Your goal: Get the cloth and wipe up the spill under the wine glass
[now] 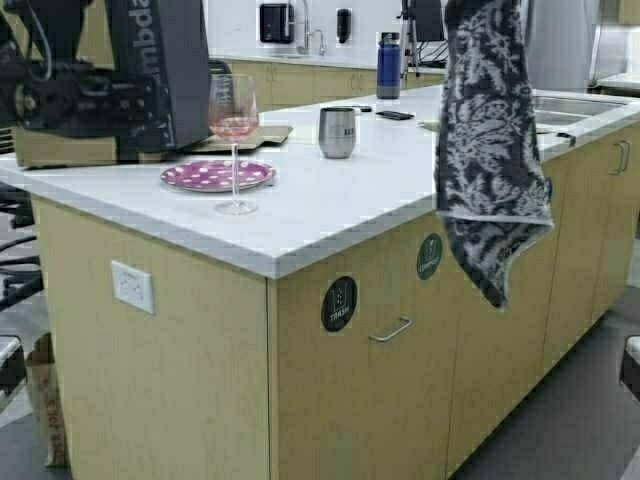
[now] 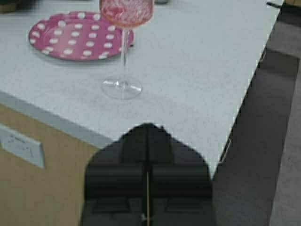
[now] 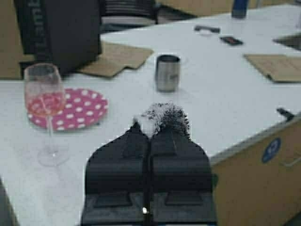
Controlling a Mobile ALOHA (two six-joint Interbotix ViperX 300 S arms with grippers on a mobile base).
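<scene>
Even, bright indoor light falls on the white counter [image 1: 330, 205] before me (hardly any shadows). My wrist views look soft; the wine glass [image 3: 44, 110] blurs, and my grippers' dark bodies lose detail.

Place: a shared office or lab kitchen.
Island: white countertop [image 1: 330, 205] on pale wood cabinets [image 1: 370, 380].
Labels: round trash sticker [image 1: 339, 304] on a cabinet door.
Fixtures: steel sink [image 1: 575, 105]; back counter with faucet [image 1: 306, 30].
</scene>
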